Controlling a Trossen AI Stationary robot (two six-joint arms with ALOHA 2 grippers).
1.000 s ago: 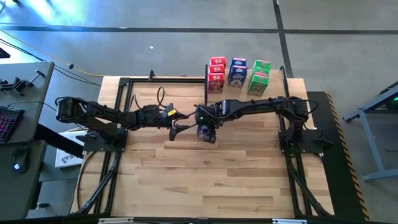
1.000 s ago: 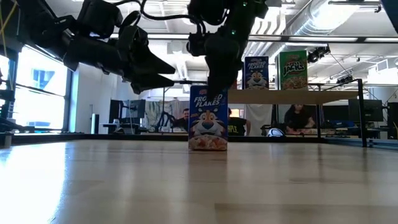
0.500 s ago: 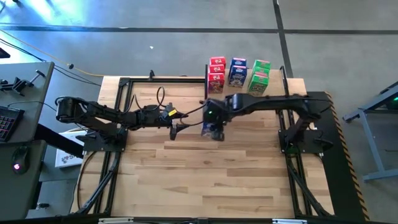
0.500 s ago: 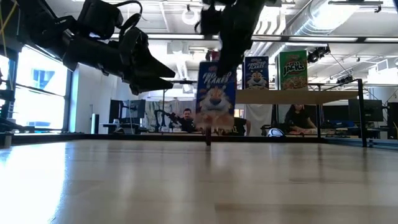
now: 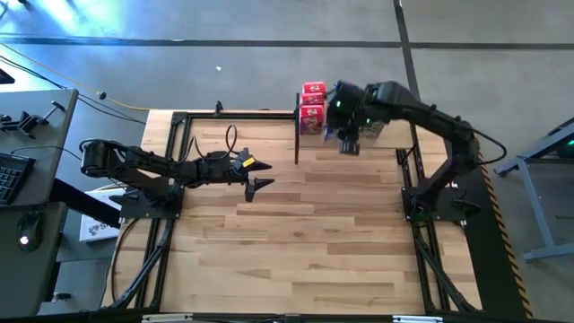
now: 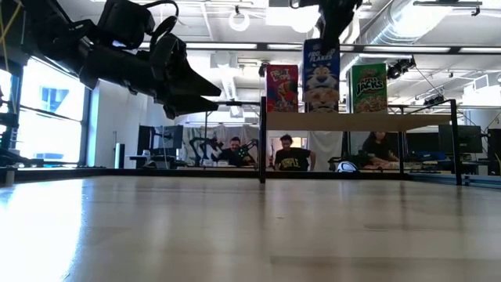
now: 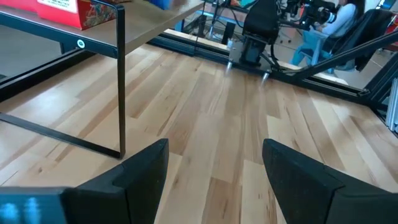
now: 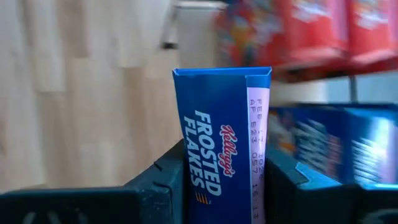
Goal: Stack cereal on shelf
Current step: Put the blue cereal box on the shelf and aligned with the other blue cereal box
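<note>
My right gripper (image 5: 348, 136) is over the shelf (image 6: 391, 121) at the table's far edge, shut on a blue Frosted Flakes cereal box (image 6: 321, 74). In the low view the box hangs between the red box (image 6: 282, 88) and the green box (image 6: 369, 88), which stand on the shelf board. The red stack (image 5: 312, 108) shows from above; my arm hides most of the green boxes. More blue boxes (image 8: 323, 149) show blurred beyond the held one (image 8: 217, 124). My left gripper (image 5: 256, 176) waits open above the table's middle left. My right gripper (image 8: 222, 167) pinches the blue box between its two fingers (image 8: 163, 171), one on each of two opposite sides at its upper end (image 6: 322, 43). The fingers come from above, pointing down. The box hangs upright below them, lifted clear of the table, its bottom just above the shelf board.
A thin black shelf post (image 7: 120, 81) stands ahead of my left gripper (image 7: 214, 168), with a red box (image 7: 74, 9) above it. Bare plank tabletop (image 5: 305, 242) fills the middle and near side. People sit in the room beyond the table (image 6: 290, 157).
My right gripper has lifted the blue box off the table's middle and carried it up and toward the far edge, to the shelf between the red and green boxes. The box has stayed upright throughout.
</note>
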